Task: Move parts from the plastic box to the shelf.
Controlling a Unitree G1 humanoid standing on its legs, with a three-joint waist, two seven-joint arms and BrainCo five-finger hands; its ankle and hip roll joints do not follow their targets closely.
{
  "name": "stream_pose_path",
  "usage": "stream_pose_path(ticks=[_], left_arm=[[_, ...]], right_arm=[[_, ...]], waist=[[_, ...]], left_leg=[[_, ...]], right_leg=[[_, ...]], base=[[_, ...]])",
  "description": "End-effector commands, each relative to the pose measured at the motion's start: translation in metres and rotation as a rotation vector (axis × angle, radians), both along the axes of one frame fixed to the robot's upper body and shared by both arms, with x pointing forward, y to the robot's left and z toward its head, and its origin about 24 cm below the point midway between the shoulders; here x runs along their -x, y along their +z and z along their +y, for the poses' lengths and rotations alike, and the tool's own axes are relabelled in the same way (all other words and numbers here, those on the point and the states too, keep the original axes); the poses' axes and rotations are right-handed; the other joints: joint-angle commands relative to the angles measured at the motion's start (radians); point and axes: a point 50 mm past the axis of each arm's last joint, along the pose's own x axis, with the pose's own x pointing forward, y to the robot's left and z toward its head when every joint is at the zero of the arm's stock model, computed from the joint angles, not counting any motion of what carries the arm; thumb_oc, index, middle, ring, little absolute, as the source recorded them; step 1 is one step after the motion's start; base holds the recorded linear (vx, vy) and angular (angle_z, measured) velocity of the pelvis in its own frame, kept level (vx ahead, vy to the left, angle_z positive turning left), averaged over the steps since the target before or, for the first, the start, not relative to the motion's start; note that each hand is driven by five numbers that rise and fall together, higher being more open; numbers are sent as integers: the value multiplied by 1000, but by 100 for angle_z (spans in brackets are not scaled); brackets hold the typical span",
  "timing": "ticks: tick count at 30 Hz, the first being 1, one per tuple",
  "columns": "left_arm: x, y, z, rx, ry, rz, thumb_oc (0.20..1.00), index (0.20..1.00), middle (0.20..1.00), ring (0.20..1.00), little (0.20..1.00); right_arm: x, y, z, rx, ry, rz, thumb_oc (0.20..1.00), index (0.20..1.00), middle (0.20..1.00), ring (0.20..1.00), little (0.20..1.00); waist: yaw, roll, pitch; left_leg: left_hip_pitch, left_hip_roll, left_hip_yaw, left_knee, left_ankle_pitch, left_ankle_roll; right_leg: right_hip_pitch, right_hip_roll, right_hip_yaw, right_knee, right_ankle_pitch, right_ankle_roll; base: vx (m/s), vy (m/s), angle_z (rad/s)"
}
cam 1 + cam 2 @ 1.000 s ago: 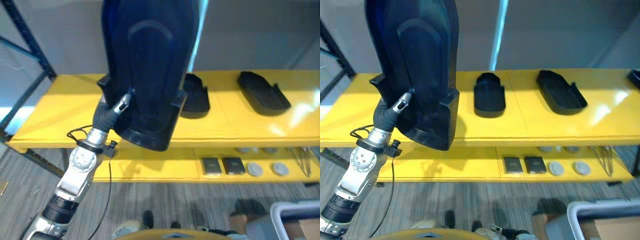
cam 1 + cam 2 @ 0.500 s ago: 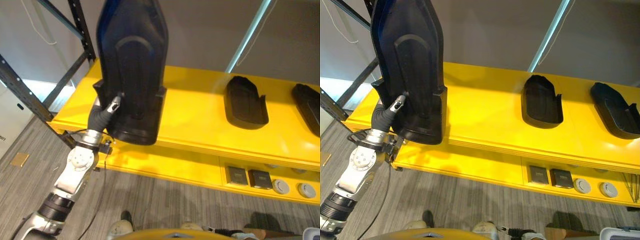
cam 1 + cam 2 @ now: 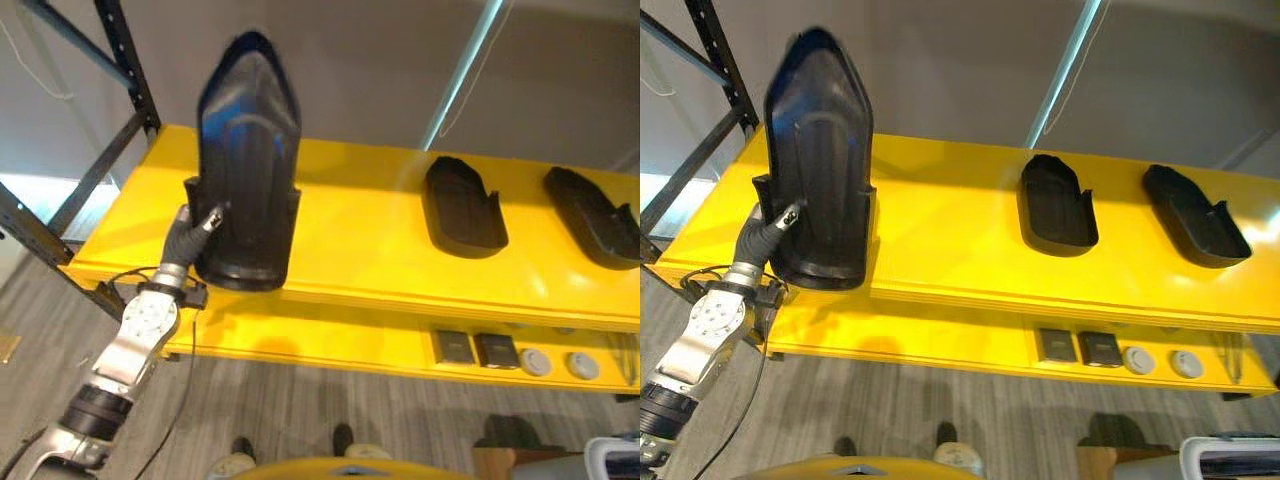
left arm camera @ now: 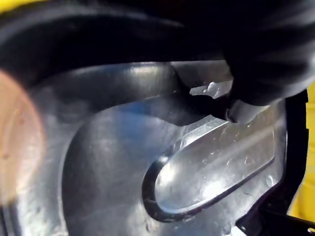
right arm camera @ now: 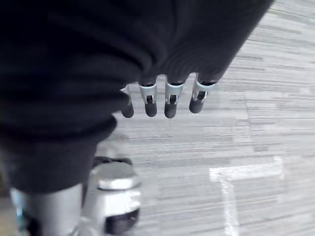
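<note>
At the left end of the yellow shelf (image 3: 360, 235), the robot's left hand (image 3: 197, 228) gripped a large black moulded part (image 3: 247, 180), a thumb hooked over the part's lower left edge and the rest of the hand tucked behind it. The part stood nearly upright, its narrow rounded tip high against the grey wall (image 3: 350, 70) and its broad squared base over the shelf's front left corner; whether the base touched the board could not be told. The left wrist view showed the part's glossy inner surface (image 4: 147, 162) with a raised oval ridge, and one silver finger (image 4: 236, 110) pressed against it. A black rack post (image 3: 125, 75) with a diagonal brace rose beside the shelf's left edge. Further right, near the middle of the shelf, a second black part (image 3: 462, 205) lay flat, and a third black part (image 3: 595, 215) lay flat towards the right end, the two well apart. On the lower level (image 3: 330, 345), under the right half, sat two dark square pieces (image 3: 474, 348) side by side and two grey round discs (image 3: 558, 362) just to their right. A pale plastic box (image 3: 615, 460) peeked in over the floor (image 3: 330, 420) at the lower right. The right hand (image 5: 167, 98) hung over the grey striped floor, its fingers relaxed and holding nothing.
</note>
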Motion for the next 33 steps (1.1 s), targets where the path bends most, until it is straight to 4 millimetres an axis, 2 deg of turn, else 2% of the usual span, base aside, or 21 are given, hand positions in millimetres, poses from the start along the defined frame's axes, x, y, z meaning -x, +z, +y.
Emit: stream_pose_path(ticks=[1,5,13,19,21,31,32,33], left_arm=[[-23,39,5,98,20,-130,200,200,200,200,200],[-30,35,12,75,32,-71,200,200,200,200,200],[-49,33,36,79,67,16,200,200,200,200,200],[-64,24,58,57,117,144,200,200,200,200,200],[-66,21,64,54,141,182,200,200,200,200,200],[-88,29,70,44,190,272,200,200,200,200,200],[-89,29,71,31,187,290,338,338,338,338,338],[-91,30,71,26,187,300,705,705,705,705,705]], right_arm=[[0,4,-15,60,-5,28,1000,1000,1000,1000,1000],[-5,7,-27,61,-36,-6,1000,1000,1000,1000,1000],[-11,6,-21,7,13,-32,1000,1000,1000,1000,1000],[-35,12,-34,21,-21,-118,1000,1000,1000,1000,1000],[-34,13,-36,11,-38,-107,1000,1000,1000,1000,1000],[-56,17,-36,-23,-12,-164,1000,1000,1000,1000,1000],[-58,17,-35,-23,-12,-175,1000,1000,1000,1000,1000],[-61,17,-34,-26,-14,-187,1000,1000,1000,1000,1000]], waist=[[-24,55,-39],[-51,67,-38],[-94,84,-30],[-124,112,28],[-131,117,39],[-162,124,127],[-163,125,132],[-164,124,136]], left_leg=[[-57,7,-134,41,-46,21],[-56,-15,-115,18,-48,27],[-86,-26,-91,-1,-45,34],[-119,-17,-85,-1,-25,23],[-122,-15,-83,-1,-22,20],[-177,-3,-84,-1,4,1],[-180,-2,-84,-1,5,0],[-184,-2,-86,-1,7,0]], right_leg=[[-33,14,37,47,-34,5],[-49,23,62,23,-23,6],[-101,32,96,20,-12,11],[-142,23,120,25,-7,7],[-147,18,126,24,-5,9],[-204,14,145,21,10,9],[-207,15,147,20,12,9],[-210,16,148,20,13,10]], base=[[108,-36,-7],[73,19,-6],[39,-1,-13],[-55,48,-12],[-8,34,-7],[-63,11,-5],[-44,-9,-2],[-48,-20,-2]])
